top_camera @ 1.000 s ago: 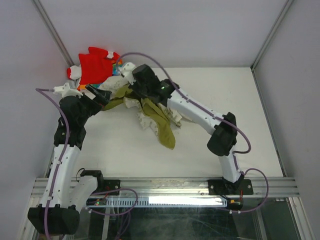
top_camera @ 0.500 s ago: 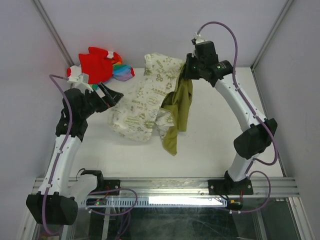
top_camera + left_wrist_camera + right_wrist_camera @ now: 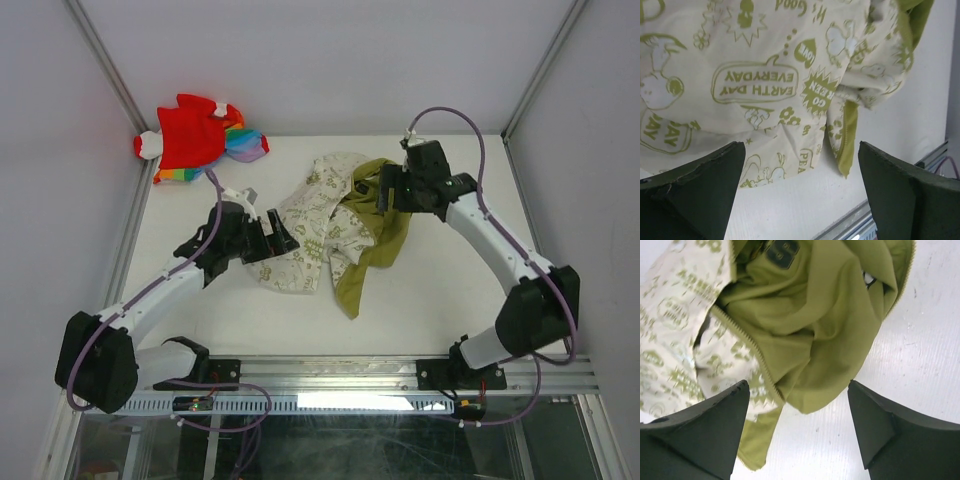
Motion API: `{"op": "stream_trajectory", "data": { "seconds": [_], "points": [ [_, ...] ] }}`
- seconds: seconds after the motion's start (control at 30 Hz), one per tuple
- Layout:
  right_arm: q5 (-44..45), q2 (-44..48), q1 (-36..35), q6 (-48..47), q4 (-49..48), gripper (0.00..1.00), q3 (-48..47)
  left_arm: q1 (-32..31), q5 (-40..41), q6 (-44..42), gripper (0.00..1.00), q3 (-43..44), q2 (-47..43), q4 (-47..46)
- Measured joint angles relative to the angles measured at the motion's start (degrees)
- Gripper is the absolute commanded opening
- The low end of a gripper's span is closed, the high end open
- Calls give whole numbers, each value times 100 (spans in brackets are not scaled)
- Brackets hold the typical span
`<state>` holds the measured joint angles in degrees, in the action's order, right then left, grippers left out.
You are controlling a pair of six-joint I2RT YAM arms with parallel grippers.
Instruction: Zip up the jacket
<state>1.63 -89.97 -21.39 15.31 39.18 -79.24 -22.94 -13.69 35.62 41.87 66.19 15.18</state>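
The jacket [image 3: 312, 232] lies crumpled mid-table, cream printed fabric on the left and olive lining [image 3: 378, 232] turned out on the right. My left gripper [image 3: 281, 238] hovers low at its left edge, open. In the left wrist view the printed cloth [image 3: 740, 75] spreads ahead of the left gripper [image 3: 801, 170], with bare table between the fingers. My right gripper [image 3: 386, 190] is open above the lining's far right part. In the right wrist view the right gripper [image 3: 797, 400] straddles a fold of lining [image 3: 820, 330], and the zipper teeth [image 3: 747, 347] run diagonally beside it.
A red and rainbow-coloured garment [image 3: 195, 138] sits in the back left corner. Enclosure walls stand on the left, back and right. A metal rail [image 3: 330, 372] runs along the near edge by the arm bases.
The right gripper carried the jacket rightward, then opened; the jacket dropped and lies spread on the table. The left arm swung from the back left down to the jacket's left edge.
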Motion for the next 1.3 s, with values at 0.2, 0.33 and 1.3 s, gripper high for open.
{"op": "stream_trajectory", "data": {
  "seconds": [0.2, 0.33, 1.3],
  "points": [
    [-199, 1283, -396, -46, -636, 83, 1414, -872, 846, 116, 99, -310, 396, 44],
    [-260, 1285, -811, -44, -1058, 83, 2063, -1478, 1700, 240, 99, -310, 754, 299],
    [271, 1241, -2275, 398, -2256, 84, 3480, 103, 4448, -1228, 2, 3689, 1801, 752]
  ]
}}
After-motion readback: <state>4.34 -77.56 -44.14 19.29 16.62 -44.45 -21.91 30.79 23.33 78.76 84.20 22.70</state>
